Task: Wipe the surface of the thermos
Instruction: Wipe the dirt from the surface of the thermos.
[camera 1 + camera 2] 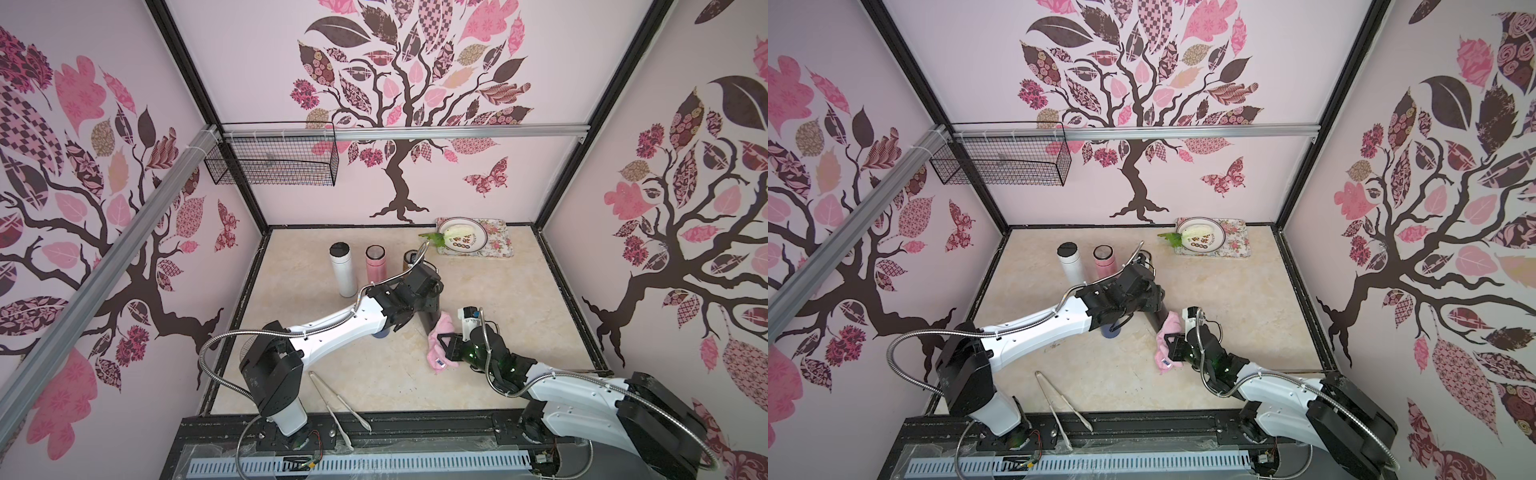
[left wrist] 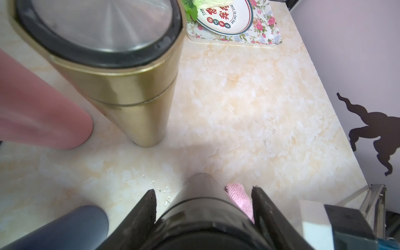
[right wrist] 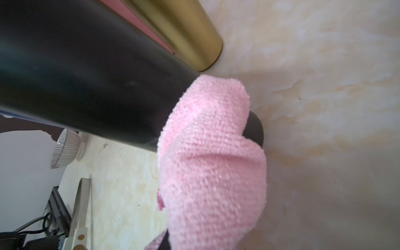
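Standing on the tabletop (image 1: pixel 498 299), the black thermos (image 2: pixel 201 207) is clamped at its cap by the left gripper (image 2: pixel 203 191), which comes down from above with one jaw on each side of the cap. In both top views only the thermos's lower body (image 1: pixel 430 323) (image 1: pixel 1156 320) shows under that gripper (image 1: pixel 424 299).

A pink cloth (image 3: pixel 212 162) is pressed against the thermos's side near its base. The right gripper (image 1: pixel 446 347) is closed on this cloth, its fingers buried in the folds, and the rest of the cloth trails onto the tabletop on the near side of the thermos.

Beyond the thermos stand a gold thermos (image 2: pixel 129 97), a pink thermos (image 2: pixel 39 121) and a white thermos (image 1: pixel 343 270), all apart from it. A dark blue thermos (image 2: pixel 71 227) stands just beside it, under the left arm. Farther behind the thermos a plate (image 1: pixel 461 239) lies on a flowered tray (image 1: pixel 498 245). Metal tongs (image 1: pixel 336 399) lie well in front of the thermos.
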Controlling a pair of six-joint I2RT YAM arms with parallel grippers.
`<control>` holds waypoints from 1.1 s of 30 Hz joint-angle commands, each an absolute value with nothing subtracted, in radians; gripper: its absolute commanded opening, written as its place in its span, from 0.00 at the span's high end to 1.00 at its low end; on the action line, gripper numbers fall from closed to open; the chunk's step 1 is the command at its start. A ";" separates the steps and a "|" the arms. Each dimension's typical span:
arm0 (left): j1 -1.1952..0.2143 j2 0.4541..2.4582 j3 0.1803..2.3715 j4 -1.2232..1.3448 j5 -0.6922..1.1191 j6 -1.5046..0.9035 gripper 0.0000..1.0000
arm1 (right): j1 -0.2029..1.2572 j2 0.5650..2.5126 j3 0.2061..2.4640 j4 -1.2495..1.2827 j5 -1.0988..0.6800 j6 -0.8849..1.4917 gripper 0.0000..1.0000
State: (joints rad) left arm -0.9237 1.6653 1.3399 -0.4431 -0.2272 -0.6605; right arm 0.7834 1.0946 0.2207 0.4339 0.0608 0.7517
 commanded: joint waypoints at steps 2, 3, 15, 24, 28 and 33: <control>-0.936 1.643 1.324 -0.403 -0.153 -0.686 1.00 | 0.783 1.121 0.243 0.490 0.108 0.720 1.00; -0.936 1.647 1.326 -0.409 -0.156 -0.687 1.00 | 0.783 1.122 0.264 0.491 0.083 0.708 1.00; -0.936 1.674 1.354 -0.425 -0.163 -0.693 1.00 | 0.786 1.148 0.461 0.628 -0.233 0.674 1.00; -0.936 1.669 1.347 -0.425 -0.135 -0.693 1.00 | 0.785 1.223 0.412 0.668 -0.120 0.731 1.00; -0.936 1.651 1.319 -0.414 -0.126 -0.698 1.00 | 0.782 1.247 0.357 0.662 -0.002 0.751 1.00; -0.937 1.629 1.298 -0.410 -0.124 -0.691 1.00 | 0.784 1.267 0.279 0.658 0.054 0.796 1.00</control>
